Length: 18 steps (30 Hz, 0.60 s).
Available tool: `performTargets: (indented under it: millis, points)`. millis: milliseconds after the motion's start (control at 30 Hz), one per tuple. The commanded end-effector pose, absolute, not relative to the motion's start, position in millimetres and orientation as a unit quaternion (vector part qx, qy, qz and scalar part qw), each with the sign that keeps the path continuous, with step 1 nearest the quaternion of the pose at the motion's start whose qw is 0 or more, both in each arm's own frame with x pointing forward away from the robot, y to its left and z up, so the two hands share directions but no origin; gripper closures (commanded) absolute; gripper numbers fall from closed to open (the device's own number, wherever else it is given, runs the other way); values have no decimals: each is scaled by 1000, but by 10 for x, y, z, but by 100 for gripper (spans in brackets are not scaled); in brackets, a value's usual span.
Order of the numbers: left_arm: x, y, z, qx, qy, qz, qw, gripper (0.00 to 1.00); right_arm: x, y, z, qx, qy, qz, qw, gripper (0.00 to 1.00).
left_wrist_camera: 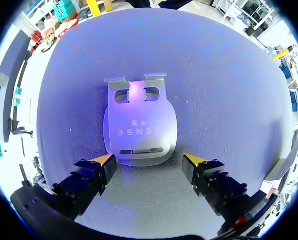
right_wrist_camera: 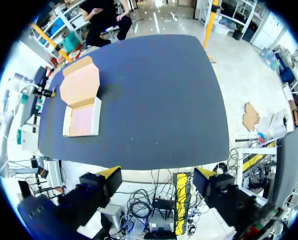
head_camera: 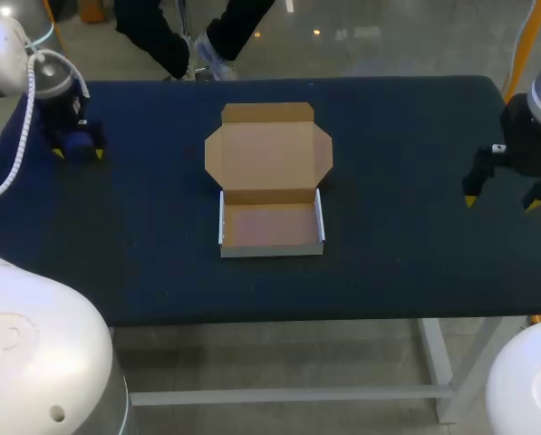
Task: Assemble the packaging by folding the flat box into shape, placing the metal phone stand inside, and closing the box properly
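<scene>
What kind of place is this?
Probably a robot lab: a left arm and right arm at a dark table with a cardboard box and a metal stand.

dark blue table [head_camera: 406,272], matte top, spans most of the head view. white frame [head_camera: 438,362] under its near edge: one leg at the right, a crossbar [head_camera: 279,395] running along below. top looks like fine-grained cloth in the left wrist view.

In the head view the metal phone stand [left_wrist_camera: 139,127] is hidden under the left gripper [head_camera: 78,152], near the far left corner of the table [head_camera: 143,236]. The right arm [head_camera: 535,127] is cut off by that view's right edge.
</scene>
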State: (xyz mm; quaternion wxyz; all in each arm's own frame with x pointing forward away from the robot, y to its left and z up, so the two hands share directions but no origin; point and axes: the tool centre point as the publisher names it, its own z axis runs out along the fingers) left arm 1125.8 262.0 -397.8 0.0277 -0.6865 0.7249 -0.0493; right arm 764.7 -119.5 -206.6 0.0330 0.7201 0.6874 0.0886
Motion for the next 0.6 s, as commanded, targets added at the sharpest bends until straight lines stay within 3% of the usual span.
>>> performTargets:
  millis: [33,300,600]
  points:
    - [11332,2617,-3998,-686,726,-45,24,13,7639,-1197,-2040,720,688,86,32,0]
    - [11392,2612,-3979,-684,727,-47,25,13,7639,-1197,-2040,720,688,86,32,0]
    - [11439,2638,-3974,-685,726,-47,28,3,7639,-1197,-2040,720,688,86,32,0]
